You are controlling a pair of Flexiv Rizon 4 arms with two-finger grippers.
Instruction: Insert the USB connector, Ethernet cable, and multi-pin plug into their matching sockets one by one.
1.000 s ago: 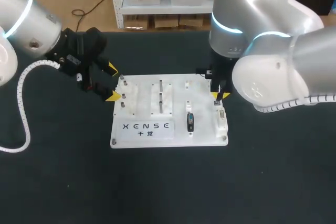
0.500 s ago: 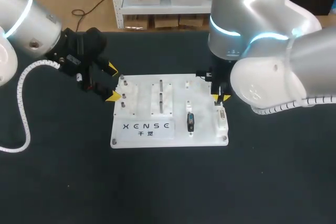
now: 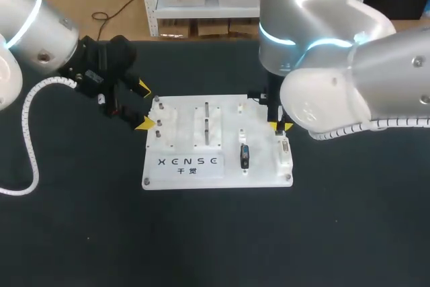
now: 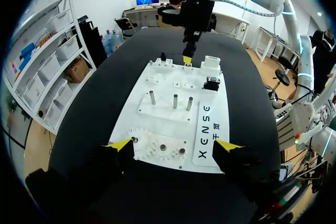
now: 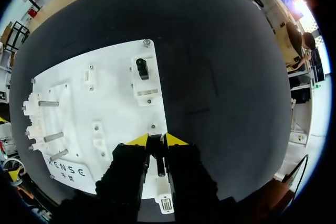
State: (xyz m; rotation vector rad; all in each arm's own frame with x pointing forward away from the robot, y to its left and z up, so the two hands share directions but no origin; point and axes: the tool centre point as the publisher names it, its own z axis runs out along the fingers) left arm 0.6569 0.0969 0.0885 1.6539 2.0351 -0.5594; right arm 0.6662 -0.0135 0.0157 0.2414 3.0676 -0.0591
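While the left tool (image 3: 143, 105) hangs just beside the left edge of the white board (image 3: 262, 169), the interesting bit is over on the board's right side. The right tool (image 3: 280, 126) sits above the board's right edge, with its fingers drawn almost together and pinching a small dark plug (image 5: 156, 153) from both sides.

The right wrist view shows it best. The plug is a slim dark sliver wedged between the yellow tips, and its long axis runs along the fingers, so it points down at the board. Honestly can't tell which of the three connectors it is, since it's tiny and mostly hidden. Also can't tell whether its end touches the board.

Just beside the plug, along that same right edge, is a white socket block (image 3: 284, 154). A black connector (image 3: 244, 156) sits on the board right of the board's middle, and its long axis runs parallel to that right edge.

The left tool's fingers are spread wide and not gripping anything. In its own wrist view the yellow tips straddle the board's near edge, by the short metal pegs (image 4: 162, 147). The board lies flat on the dark surface (image 3: 336, 226).
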